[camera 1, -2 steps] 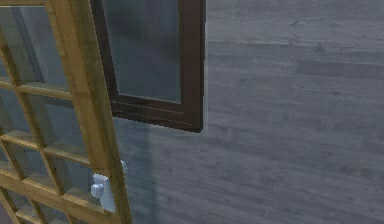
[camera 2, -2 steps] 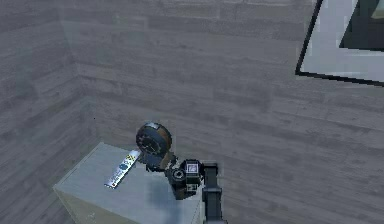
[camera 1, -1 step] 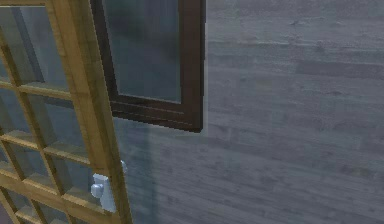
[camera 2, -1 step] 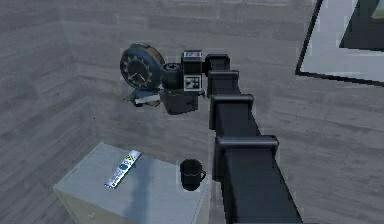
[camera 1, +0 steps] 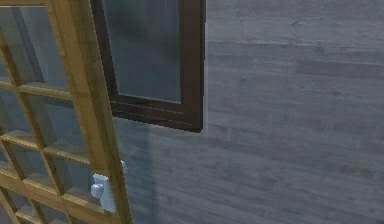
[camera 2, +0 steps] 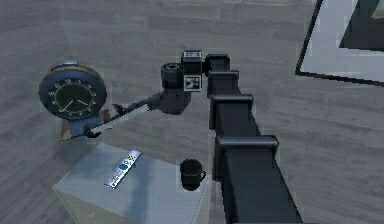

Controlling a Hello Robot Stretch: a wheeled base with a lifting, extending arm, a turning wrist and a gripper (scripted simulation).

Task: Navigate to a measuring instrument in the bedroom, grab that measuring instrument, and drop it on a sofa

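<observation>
While reaching left with gripper [camera 2: 88,128] to round blue clock [camera 2: 68,95] by far edge of pale table [camera 2: 150,200], am holding it; remote [camera 2: 126,166], dark mug [camera 2: 190,174] nearer.

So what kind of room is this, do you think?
Probably a room in a house, perhaps a bedroom. A small table carries a remote and a mug, like a nightstand. The glass-paned wooden door and dark-framed window also suit a home.
</observation>
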